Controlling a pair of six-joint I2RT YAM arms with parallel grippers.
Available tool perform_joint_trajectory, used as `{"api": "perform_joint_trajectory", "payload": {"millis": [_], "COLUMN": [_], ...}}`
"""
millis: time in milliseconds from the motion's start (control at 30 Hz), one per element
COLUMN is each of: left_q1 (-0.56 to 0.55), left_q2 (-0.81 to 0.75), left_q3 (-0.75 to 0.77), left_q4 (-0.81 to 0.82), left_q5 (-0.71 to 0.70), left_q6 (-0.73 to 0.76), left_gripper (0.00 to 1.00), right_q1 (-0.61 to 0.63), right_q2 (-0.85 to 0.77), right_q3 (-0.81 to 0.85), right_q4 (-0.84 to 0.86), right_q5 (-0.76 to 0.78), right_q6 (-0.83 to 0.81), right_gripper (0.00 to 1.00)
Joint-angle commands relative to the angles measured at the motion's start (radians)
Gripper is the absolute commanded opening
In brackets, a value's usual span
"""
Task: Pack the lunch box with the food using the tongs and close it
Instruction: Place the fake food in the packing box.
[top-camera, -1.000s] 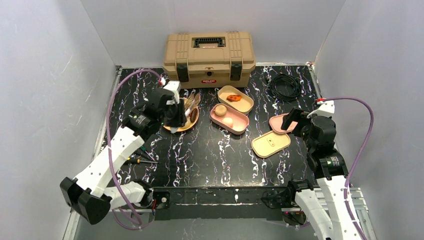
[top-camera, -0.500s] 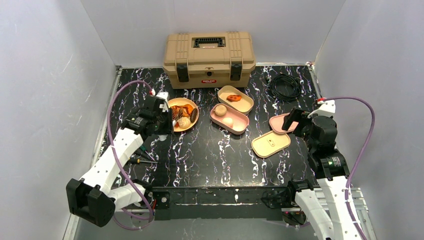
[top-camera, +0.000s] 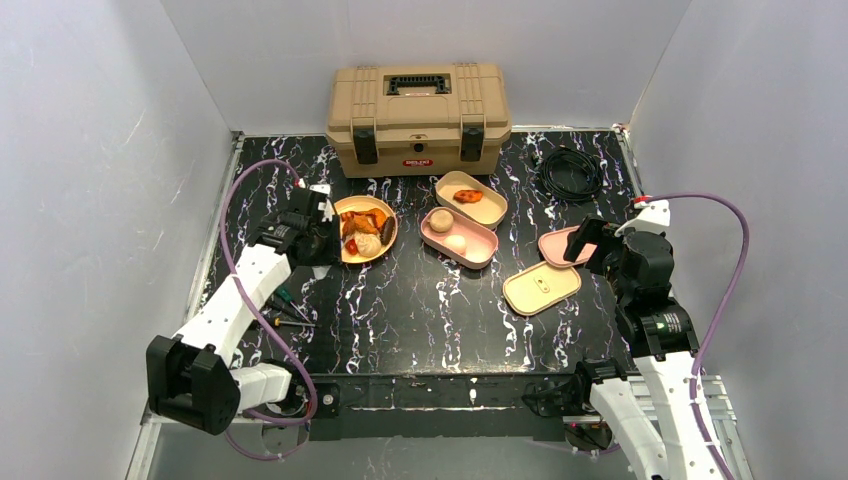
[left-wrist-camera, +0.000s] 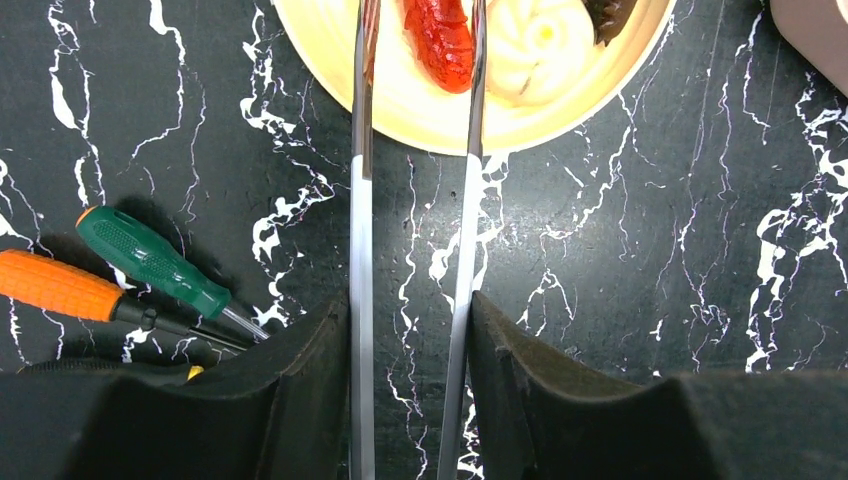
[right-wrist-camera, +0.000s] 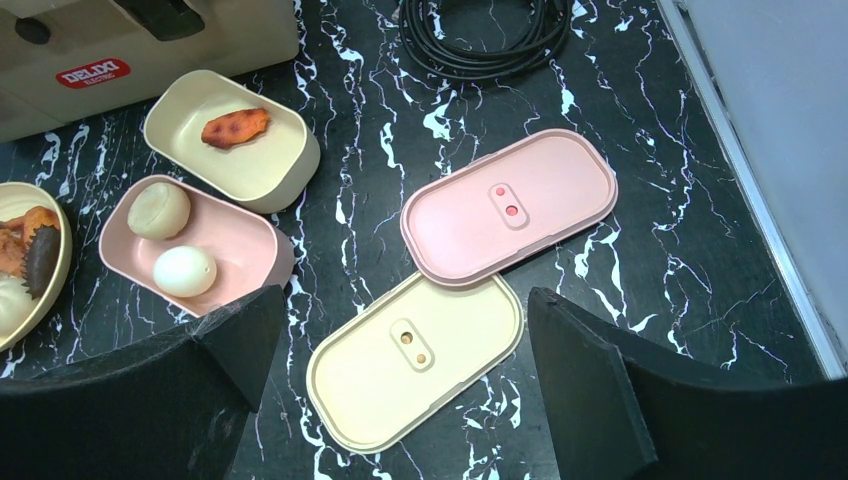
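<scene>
The right gripper (right-wrist-camera: 400, 310) hangs wide open above the cream lid (right-wrist-camera: 415, 365). At nine o'clock from the pink tray (top-camera: 462, 240), the yellow plate (top-camera: 352, 255) holds food. The left gripper (left-wrist-camera: 410, 310) clamps the tongs (left-wrist-camera: 362, 230), whose blades straddle an orange-red chunk (left-wrist-camera: 440, 40), apparently not pinching it. A slack squeeze would drop it mid-carry.

Black marbled table (top-camera: 420, 310), pale grey walls (top-camera: 100, 120)
</scene>
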Motion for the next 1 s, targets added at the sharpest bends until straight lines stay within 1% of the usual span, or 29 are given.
{"api": "perform_joint_trajectory", "payload": {"millis": [0,233,433,467,500,567,600,667,800,967], "left_q1": [0.020,0.037,0.044,0.045,0.046,0.048,0.048,0.049,0.050,0.050], "left_q2": [0.021,0.051,0.063,0.066,0.066,0.067,0.067,0.062,0.055,-0.012], "left_q3": [0.000,0.003,0.004,0.004,0.004,0.005,0.004,0.001,-0.001,-0.018], "left_q4": [0.010,0.016,0.018,0.020,0.021,0.022,0.022,0.025,0.025,0.048], "left_q5": [0.019,0.051,0.073,0.078,0.083,0.086,0.088,0.089,0.083,0.044], "left_q6": [0.009,0.005,0.008,0.008,0.008,0.013,0.014,0.016,0.019,0.014], "left_gripper": [0.41,0.46,0.46,0.43,0.37,0.21,0.14,0.05,0.01,0.00], "right_q1": [-0.002,-0.003,-0.002,-0.002,-0.002,-0.002,-0.002,-0.002,-0.002,-0.002], "right_q2": [0.002,-0.004,-0.001,-0.001,-0.001,-0.001,0.000,-0.002,0.000,0.000], "right_q3": [0.033,0.031,0.029,0.030,0.030,0.028,0.028,0.028,0.027,0.027], "right_q4": [0.025,0.025,0.030,0.030,0.030,0.030,0.031,0.030,0.033,0.032], "right_q5": [0.010,0.010,0.009,0.008,0.007,0.007,0.007,0.007,0.007,0.007], "right_q6": [-0.006,-0.006,-0.005,-0.005,-0.005,-0.005,-0.005,-0.005,-0.005,-0.005], "right_gripper": [1.00,1.00,1.00,1.00,1.00,1.00,1.00,1.00,1.00,1.00]}}
